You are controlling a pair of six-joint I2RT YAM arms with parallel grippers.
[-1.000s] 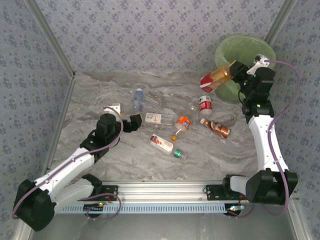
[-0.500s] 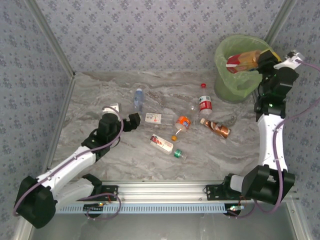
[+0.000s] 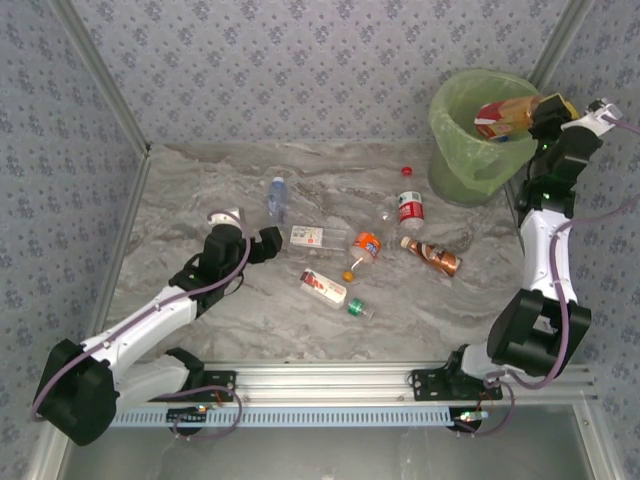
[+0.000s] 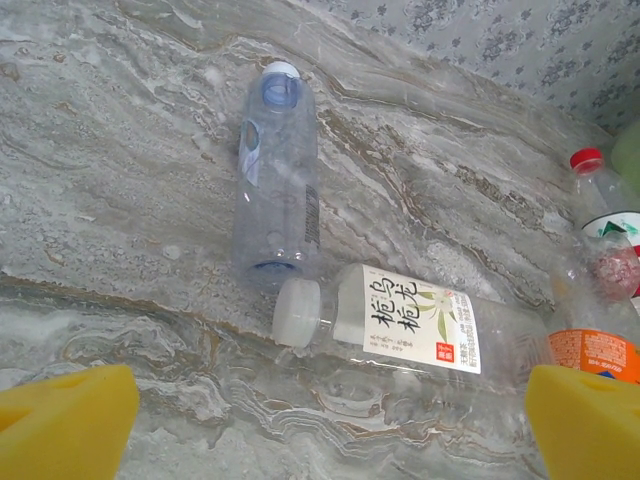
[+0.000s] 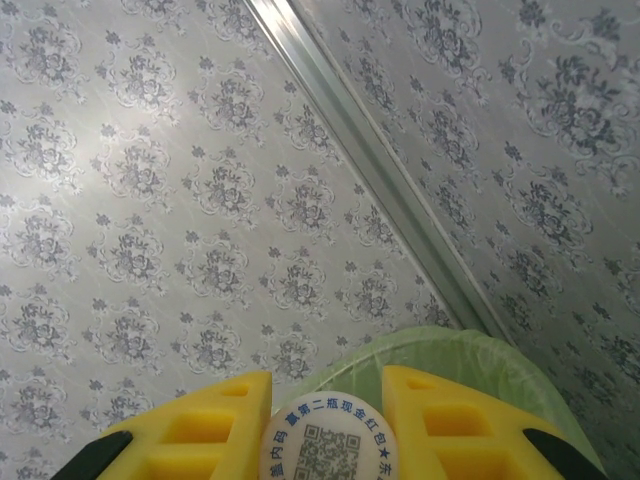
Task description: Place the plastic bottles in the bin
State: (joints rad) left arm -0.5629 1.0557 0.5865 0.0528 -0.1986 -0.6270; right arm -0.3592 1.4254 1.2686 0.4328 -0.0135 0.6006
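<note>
The right hand (image 3: pixel 536 112) is raised at the far right corner. It is closed on a plastic bottle with amber contents and a red label (image 3: pixel 503 118). The bottle sticks out sideways from the fingers, above the open mouth of the round bin lined with a translucent light-green plastic bag (image 3: pixel 447 120). In the right wrist view the yellow fingers (image 5: pixel 205 425) sit on either side of the bottle's round white end, which is printed with a QR code (image 5: pixel 328 452). The bin's green rim shows just beyond them.

The left hand (image 3: pixel 268 242) is low over the grey marbled table (image 3: pixel 200 190), its jaws spread wide and gripping nothing. Its yellow pads (image 4: pixel 70 420) stand well apart. Just ahead of it a clear plastic bottle with a white cap and a white label bearing dark characters (image 4: pixel 405 318) lies on its side, cap towards the hand's left. Beyond that lies a clear bottle with a blue label (image 4: pixel 275 185), base towards the hand and just beside the first bottle's cap.

To the hand's right lie an orange-labelled clear bottle (image 4: pixel 592 352) and, farther off, a red-capped bottle with a red-and-white label (image 4: pixel 603 215). Farther right again a coppery brown bottle (image 3: pixel 436 257) rests on the table. A bottle with a red-and-white wrapper (image 3: pixel 322 286) lies to the right of the hand, nearer the arm bases. All six lie outside the bin.
</note>
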